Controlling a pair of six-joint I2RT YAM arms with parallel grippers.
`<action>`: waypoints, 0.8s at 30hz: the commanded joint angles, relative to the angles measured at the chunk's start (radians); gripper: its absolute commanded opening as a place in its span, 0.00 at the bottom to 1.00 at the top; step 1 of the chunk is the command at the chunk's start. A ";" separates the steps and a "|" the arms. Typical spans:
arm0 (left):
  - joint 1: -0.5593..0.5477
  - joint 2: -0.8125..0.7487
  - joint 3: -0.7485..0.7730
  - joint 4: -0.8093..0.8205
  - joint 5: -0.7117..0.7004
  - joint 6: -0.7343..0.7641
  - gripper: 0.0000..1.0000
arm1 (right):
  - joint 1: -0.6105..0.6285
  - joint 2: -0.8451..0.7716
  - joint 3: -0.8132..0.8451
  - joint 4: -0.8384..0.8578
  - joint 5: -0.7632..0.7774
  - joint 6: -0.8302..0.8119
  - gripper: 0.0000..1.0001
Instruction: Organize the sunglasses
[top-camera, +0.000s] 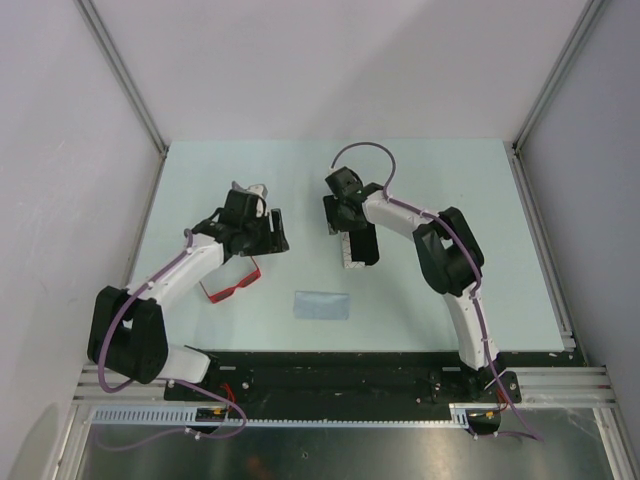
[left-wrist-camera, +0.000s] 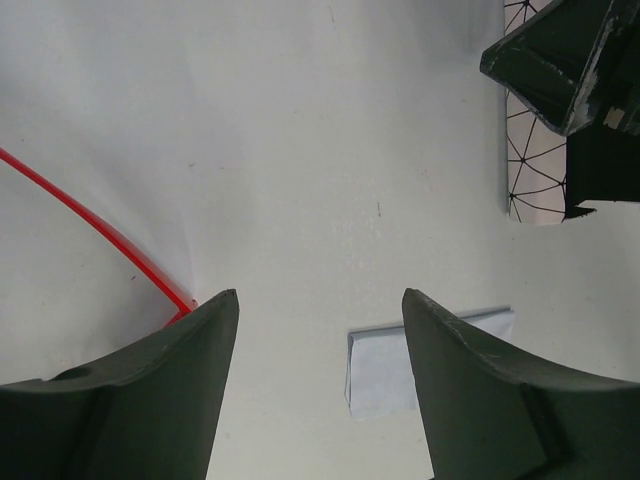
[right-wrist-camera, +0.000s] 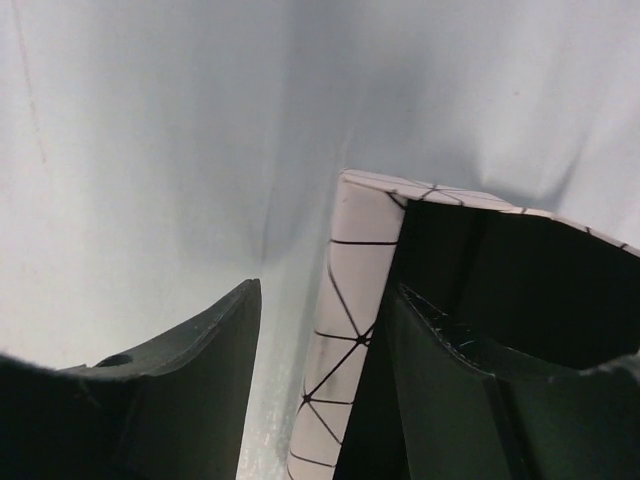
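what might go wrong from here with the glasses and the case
1. The sunglasses sit off to the side of the open left tool, with only a thin red temple by one finger; closing now would likely miss or nudge them.
2. The case lies against one finger of the right tool, off-centre, so a grip might slip or twist it.
3. Both tools work close together and might bump.

Table (top-camera: 480, 180) carries sunglasses (top-camera: 232, 288), white case (top-camera: 347, 255), blue cloth (top-camera: 322, 305).

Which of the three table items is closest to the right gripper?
The white patterned case, at the right gripper; the red sunglasses and blue cloth lie farther off.
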 joint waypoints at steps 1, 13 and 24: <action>0.022 -0.002 0.012 -0.001 0.019 0.023 0.72 | 0.007 -0.003 0.041 0.033 -0.088 -0.121 0.57; 0.039 -0.004 -0.014 0.000 0.021 0.020 0.71 | 0.041 -0.081 -0.078 0.017 -0.296 -0.328 0.56; 0.042 0.001 -0.023 -0.001 0.027 0.017 0.72 | 0.067 -0.193 -0.184 -0.062 -0.276 -0.423 0.55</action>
